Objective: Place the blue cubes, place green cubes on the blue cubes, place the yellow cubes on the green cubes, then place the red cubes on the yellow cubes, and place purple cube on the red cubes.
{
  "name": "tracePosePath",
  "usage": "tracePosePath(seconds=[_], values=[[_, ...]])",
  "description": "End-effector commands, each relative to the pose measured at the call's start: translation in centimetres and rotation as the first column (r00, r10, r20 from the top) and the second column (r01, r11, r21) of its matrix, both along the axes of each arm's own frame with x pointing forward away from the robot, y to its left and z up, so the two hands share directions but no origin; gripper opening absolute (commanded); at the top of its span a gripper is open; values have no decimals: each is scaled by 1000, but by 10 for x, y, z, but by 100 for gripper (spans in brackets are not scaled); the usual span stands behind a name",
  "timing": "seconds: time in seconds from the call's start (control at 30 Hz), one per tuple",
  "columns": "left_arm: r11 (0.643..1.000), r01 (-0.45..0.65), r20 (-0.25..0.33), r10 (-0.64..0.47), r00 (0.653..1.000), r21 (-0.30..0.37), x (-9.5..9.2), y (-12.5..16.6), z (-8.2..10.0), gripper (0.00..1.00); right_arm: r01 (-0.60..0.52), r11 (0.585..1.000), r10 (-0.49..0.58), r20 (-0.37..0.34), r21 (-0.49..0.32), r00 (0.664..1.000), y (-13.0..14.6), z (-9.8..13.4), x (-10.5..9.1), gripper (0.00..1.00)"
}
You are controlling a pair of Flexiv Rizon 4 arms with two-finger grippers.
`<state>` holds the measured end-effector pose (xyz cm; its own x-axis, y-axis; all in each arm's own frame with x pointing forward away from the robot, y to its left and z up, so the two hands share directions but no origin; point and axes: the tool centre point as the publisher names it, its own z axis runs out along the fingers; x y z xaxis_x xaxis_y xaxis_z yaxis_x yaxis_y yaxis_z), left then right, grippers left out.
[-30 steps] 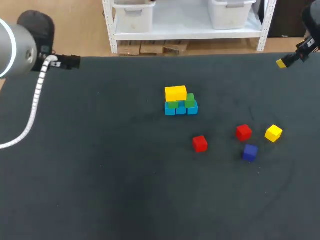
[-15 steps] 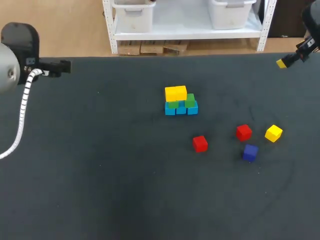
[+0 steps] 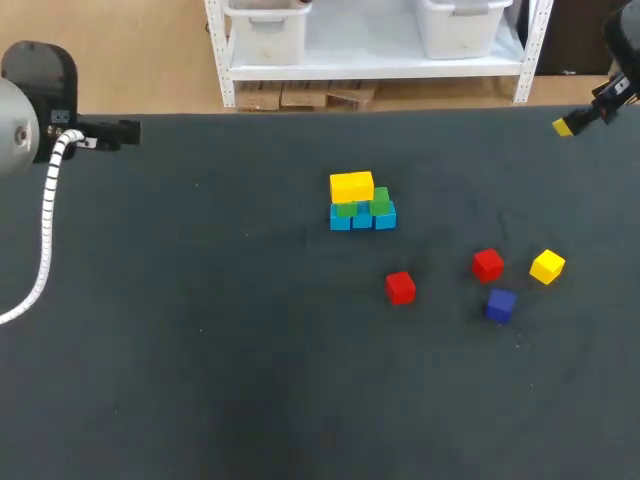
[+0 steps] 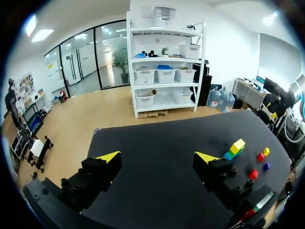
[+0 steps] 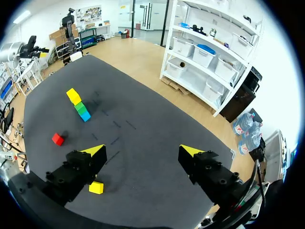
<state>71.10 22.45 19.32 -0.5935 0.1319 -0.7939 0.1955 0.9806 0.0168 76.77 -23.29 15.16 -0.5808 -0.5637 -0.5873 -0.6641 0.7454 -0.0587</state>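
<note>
The yellow layer on the stack (image 3: 361, 203) is judged unfinished; the loose yellow cube (image 3: 547, 266) must be grasped next. The left gripper (image 4: 157, 160) and right gripper (image 5: 142, 150) are held spread, empty.

— What is moving?
— Only the left arm (image 3: 30, 120). It is drawing back toward its own side of the table and carrying the left gripper (image 4: 157, 157) away from the cube stack (image 4: 235, 149), which lies far ahead of its jaws.
— Quickly?
— It is slowing, and the latest shift is slight.
</note>
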Motion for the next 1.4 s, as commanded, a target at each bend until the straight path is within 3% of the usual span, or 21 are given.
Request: tracePosePath(seconds=[0.03, 1.27, 1.4], values=[[1000, -1, 4, 1, 1000, -8, 0, 2, 0, 100, -3, 1000, 3, -2, 2, 1000, 0, 0, 1, 100], [1000, -4, 7, 4, 1000, -15, -1, 4, -1, 100, -3, 1000, 3, -2, 2, 1000, 0, 0, 1, 100], [1000, -4, 7, 4, 1000, -15, -1, 4, -1, 100, -21, 996, 18, -43, -82, 999, 15, -15, 4, 100]])
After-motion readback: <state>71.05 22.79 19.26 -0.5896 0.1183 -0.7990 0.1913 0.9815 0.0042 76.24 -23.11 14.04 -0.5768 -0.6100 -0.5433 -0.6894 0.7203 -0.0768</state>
